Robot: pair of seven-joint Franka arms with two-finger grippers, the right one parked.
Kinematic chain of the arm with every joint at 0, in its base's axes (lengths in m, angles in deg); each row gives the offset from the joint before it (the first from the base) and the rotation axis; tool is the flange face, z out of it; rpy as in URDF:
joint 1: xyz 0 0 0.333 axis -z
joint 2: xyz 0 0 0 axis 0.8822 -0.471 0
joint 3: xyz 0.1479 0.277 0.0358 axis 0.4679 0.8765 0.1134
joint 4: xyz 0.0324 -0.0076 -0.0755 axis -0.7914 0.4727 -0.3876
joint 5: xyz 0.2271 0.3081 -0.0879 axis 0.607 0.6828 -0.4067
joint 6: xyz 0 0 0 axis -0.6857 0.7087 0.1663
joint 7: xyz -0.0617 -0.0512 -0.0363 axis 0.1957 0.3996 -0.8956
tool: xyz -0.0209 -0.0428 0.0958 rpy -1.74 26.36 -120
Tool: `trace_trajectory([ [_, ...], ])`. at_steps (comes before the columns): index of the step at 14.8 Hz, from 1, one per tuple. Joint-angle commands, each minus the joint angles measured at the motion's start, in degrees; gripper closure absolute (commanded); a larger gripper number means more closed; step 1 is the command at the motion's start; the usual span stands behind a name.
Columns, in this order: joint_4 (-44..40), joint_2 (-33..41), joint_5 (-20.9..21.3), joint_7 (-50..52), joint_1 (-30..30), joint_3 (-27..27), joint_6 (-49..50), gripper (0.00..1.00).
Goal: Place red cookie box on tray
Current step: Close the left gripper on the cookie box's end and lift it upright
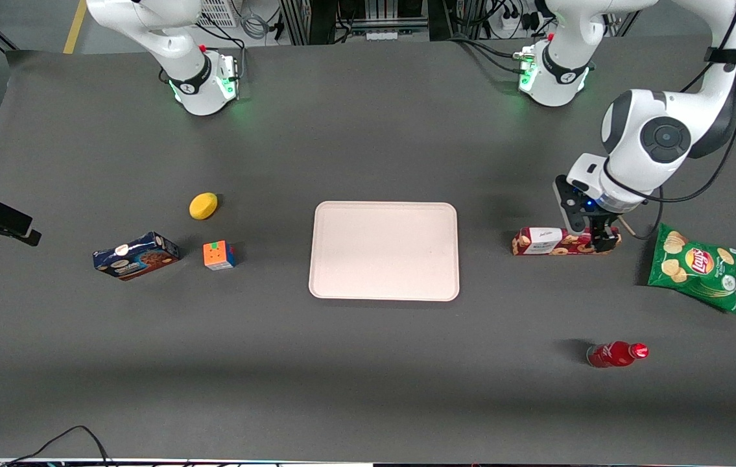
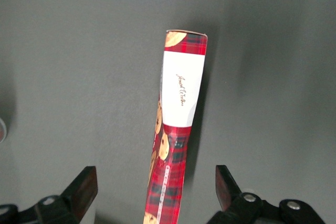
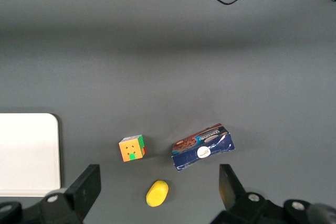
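Front view showed the dark grey counter (image 1: 368, 363) carrying everything, with the tray (image 1: 384, 250) lying bare at its middle, pale pinkish-beige, flat, with rounded corners and a low rim. Nothing rested on it, so the placing itself was, as I judged it, still wholly to do.

Next in size, a green chip bag (image 1: 696, 266) lay toward the working arm's end of the counter. Just beside it, between it and the tray but well apart from the tray, lay the red cookie box (image 1: 552, 242), flat on the counter with its long side running along the counter's length.

The gripper (image 1: 603, 241) was still well above the box's end nearest the chip bag. From the left wrist view, its jaws stood wide apart, one on each side of the carton, neither touching it. So the reach was not yet done; the closing, the lift, the carry to the tray and the setting down were all left.

The red cookie box (image 2: 178, 129) looked long and slim, red plaid, with a white label carrying a thin script and chocolate-chip cookies printed near the ends.

Smaller still, a red bottle (image 1: 616, 354) lay nearer the front camera than the box.
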Motion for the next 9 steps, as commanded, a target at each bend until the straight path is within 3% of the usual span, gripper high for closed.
trace_trajectory([
  [1,2.42,-2.19,0.23,-3.61,-1.32,-0.1,-6.36,0.0],
  [9,5.76,-6.85,0.23,-4.84,-2.02,0.43,-14.72,0.0],
])
